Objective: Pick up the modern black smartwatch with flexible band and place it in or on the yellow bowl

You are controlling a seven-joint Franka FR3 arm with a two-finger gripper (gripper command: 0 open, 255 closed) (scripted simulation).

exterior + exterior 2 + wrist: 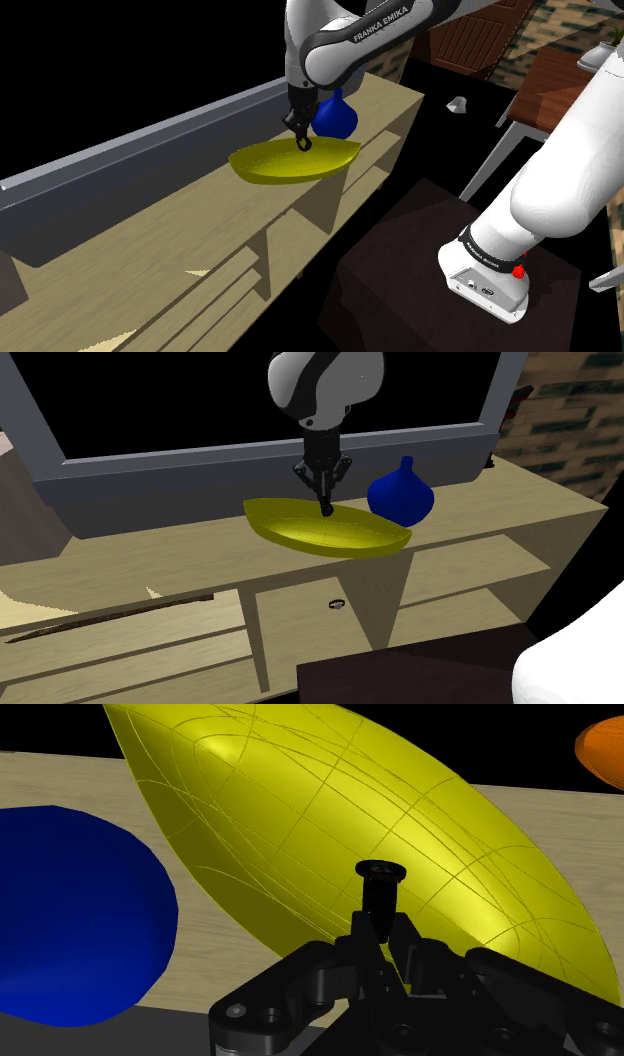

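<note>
Plainly, the gripper (384,932) pinches the black smartwatch (379,887), whose long axis points down at the yellow bowl (300,814) directly beneath; release should suffice.

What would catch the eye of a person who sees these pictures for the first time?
The long yellow bowl stands out first; it lies on top of the pale wooden shelf unit. Just over it hangs the black pincer, shut on a small black smartwatch. A deep blue vase stands beside the bowl, on the second exterior view's right.
</note>
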